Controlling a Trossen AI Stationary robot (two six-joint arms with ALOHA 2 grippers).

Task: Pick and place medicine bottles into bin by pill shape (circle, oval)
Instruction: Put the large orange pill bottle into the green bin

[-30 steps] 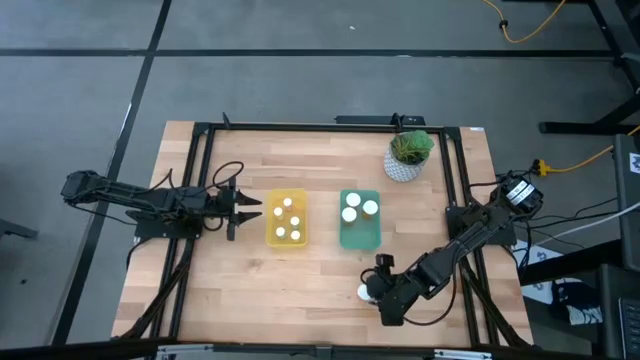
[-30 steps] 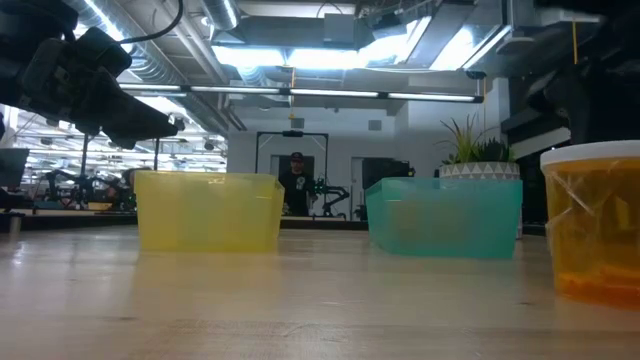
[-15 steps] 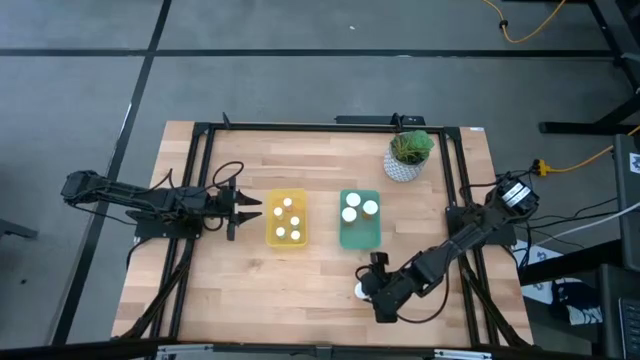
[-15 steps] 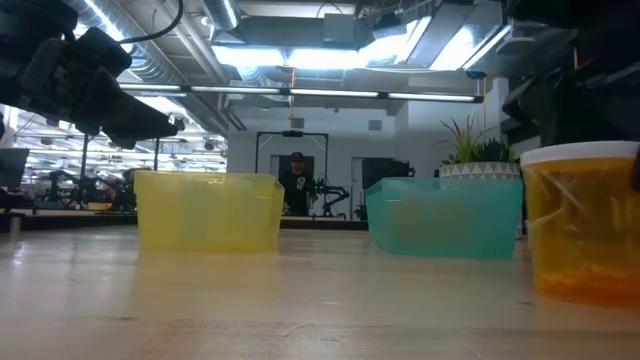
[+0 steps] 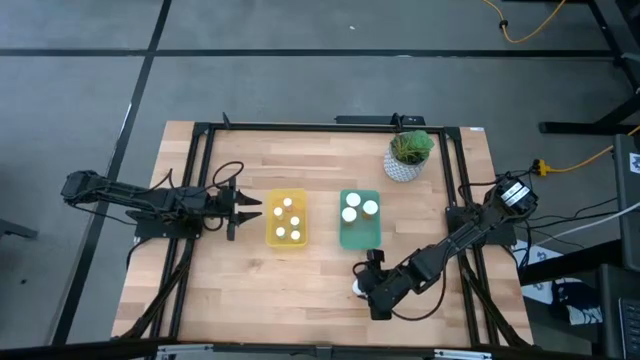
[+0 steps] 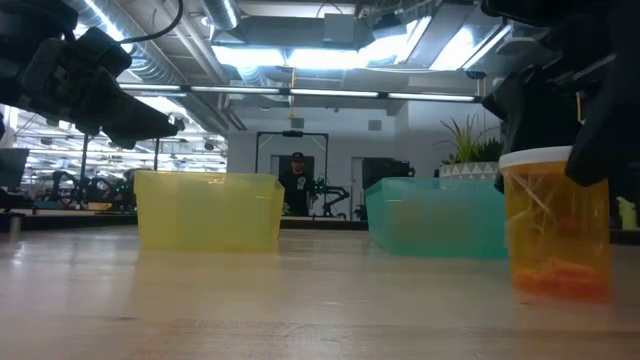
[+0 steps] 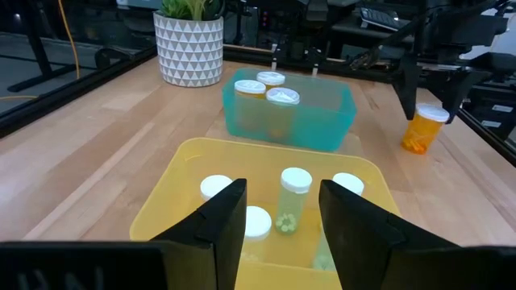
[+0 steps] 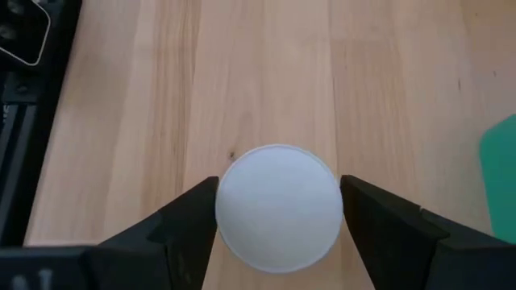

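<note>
Progress: I judge the sorting is nearly done; seven bottles already stand in bins, and I see only one left on the table (image 5: 250, 290).
Yellow bin (image 5: 271, 236): it holds four white-capped small bottles (image 7: 295, 199), standing upright.
Green bin (image 5: 359, 238): it holds three larger bottles (image 7: 282, 97) with white caps.
Orange bottle (image 6: 556, 225): it stands on the wood, near the green bin, toward the front edge.
Right gripper (image 8: 277, 216): its fingers are clenched on the cap of the orange bottle.
Left gripper (image 7: 282, 211): it waits beside the yellow bin, fingers released and holding nothing.
</note>
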